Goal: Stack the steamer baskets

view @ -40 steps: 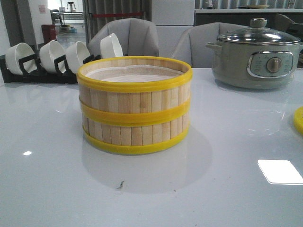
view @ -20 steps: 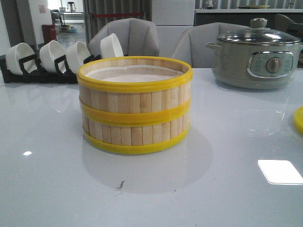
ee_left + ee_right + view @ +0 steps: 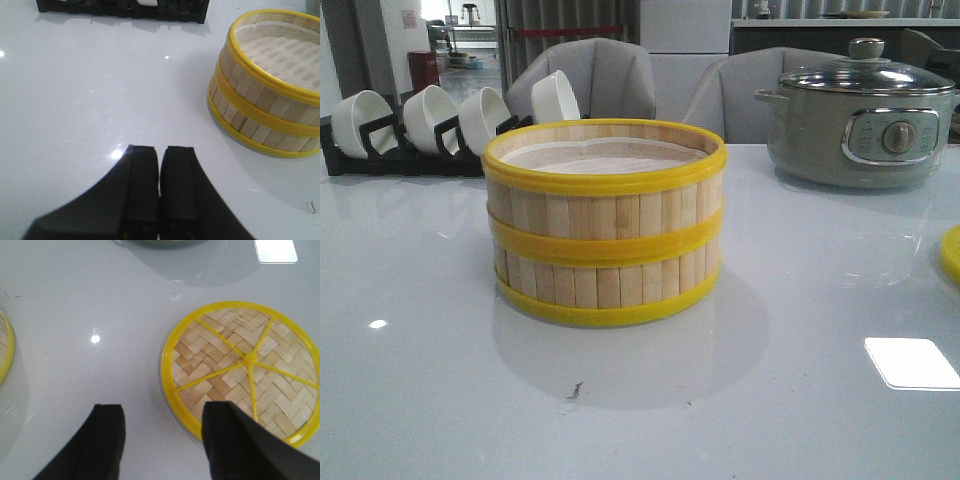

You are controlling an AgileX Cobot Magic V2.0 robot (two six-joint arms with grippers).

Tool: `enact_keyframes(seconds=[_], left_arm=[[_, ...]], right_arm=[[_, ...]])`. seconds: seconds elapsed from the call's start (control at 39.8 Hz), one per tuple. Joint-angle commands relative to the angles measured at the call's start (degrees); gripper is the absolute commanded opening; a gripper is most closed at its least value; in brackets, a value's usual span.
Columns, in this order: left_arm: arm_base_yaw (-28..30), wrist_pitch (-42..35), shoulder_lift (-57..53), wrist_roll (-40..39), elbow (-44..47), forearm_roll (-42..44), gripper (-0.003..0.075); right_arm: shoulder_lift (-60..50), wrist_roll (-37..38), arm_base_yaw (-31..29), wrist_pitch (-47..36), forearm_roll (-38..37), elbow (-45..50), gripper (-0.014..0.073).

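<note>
Two steamer baskets (image 3: 605,225) stand stacked one on the other at the table's middle, pale slats between yellow rims, a white liner in the top one. The left wrist view shows the same stack (image 3: 267,85) off to one side of my left gripper (image 3: 159,152), which is shut with nothing between its fingers and hovers over bare table. My right gripper (image 3: 165,412) is open and empty above the table, one finger over the edge of the flat woven lid (image 3: 240,367). A sliver of the basket rim (image 3: 5,347) shows at that view's edge. Neither gripper shows in the front view.
A grey-green electric pot (image 3: 860,115) with a glass lid stands at the back right. A black rack with several white bowls (image 3: 430,125) sits at the back left. The woven lid's yellow edge (image 3: 951,255) peeks in at the right border.
</note>
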Motion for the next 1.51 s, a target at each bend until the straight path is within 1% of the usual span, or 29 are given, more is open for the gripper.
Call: enact_keyframes(seconds=[0.0,0.13,0.18,0.2,0.25,0.4,0.45,0.5,0.6,0.78,0.83,0.93,0.98,1.03,1.13,1.26,1.48], left_arm=[[-0.5,-4.9,-0.1,-0.2,-1.8,0.0,0.0086],[-0.5,-4.9,-0.1,-0.2,-1.8,0.0,0.0086],[-0.5,-4.9,-0.1,-0.2,-1.8,0.0,0.0086],[-0.5,-4.9,-0.1,-0.2,-1.8,0.0,0.0086],[-0.5,-4.9,-0.1,-0.2,-1.8,0.0,0.0086],[-0.5,-4.9,-0.1,-0.2,-1.8,0.0,0.0086],[-0.5,-4.9,-0.1,-0.2,-1.8,0.0,0.0086],[-0.5,-4.9,-0.1,-0.2,-1.8,0.0,0.0086],[-0.5,-4.9,-0.1,-0.2,-1.8,0.0,0.0086],[-0.5,-4.9,-0.1,-0.2,-1.8,0.0,0.0086],[-0.5,-4.9,-0.1,-0.2,-1.8,0.0,0.0086],[-0.5,-4.9,-0.1,-0.2,-1.8,0.0,0.0086],[-0.5,-4.9,-0.1,-0.2,-1.8,0.0,0.0086],[-0.5,-4.9,-0.1,-0.2,-1.8,0.0,0.0086],[-0.5,-4.9,-0.1,-0.2,-1.8,0.0,0.0086],[-0.5,-4.9,-0.1,-0.2,-1.8,0.0,0.0086],[-0.5,-4.9,-0.1,-0.2,-1.8,0.0,0.0086]], right_arm=[[-0.7,-0.1,-0.1,-4.3,0.0,-1.7,0.0459],[-0.7,-0.1,-0.1,-4.2,0.0,-1.7,0.0458],[-0.7,-0.1,-0.1,-4.0,0.0,-1.7,0.0444],[-0.7,-0.1,-0.1,-3.8,0.0,-1.7,0.042],[-0.7,-0.1,-0.1,-3.4,0.0,-1.7,0.0353],[-0.7,-0.2,-0.1,-2.5,0.0,-1.7,0.007],[-0.7,-0.2,-0.1,-2.5,0.0,-1.7,0.0013],[-0.7,-0.2,-0.1,-2.6,0.0,-1.7,0.0034],[-0.7,-0.2,-0.1,-2.9,0.0,-1.7,0.0028],[-0.7,-0.2,-0.1,1.2,0.0,-1.7,0.0045],[-0.7,-0.8,-0.1,3.1,0.0,-1.7,0.0086],[-0.7,-4.4,-0.1,5.6,0.0,-1.7,0.0227],[-0.5,-4.8,-0.2,5.7,-1.0,-1.7,0.0281],[0.1,-4.8,-0.5,5.3,-2.2,-1.9,0.0303],[3.1,-4.8,-2.2,3.5,-3.0,-3.2,0.03],[9.0,-4.8,-5.7,2.8,-3.0,-7.1,0.03],[21.9,-4.6,-10.4,5.5,-3.0,-16.7,0.0302]])
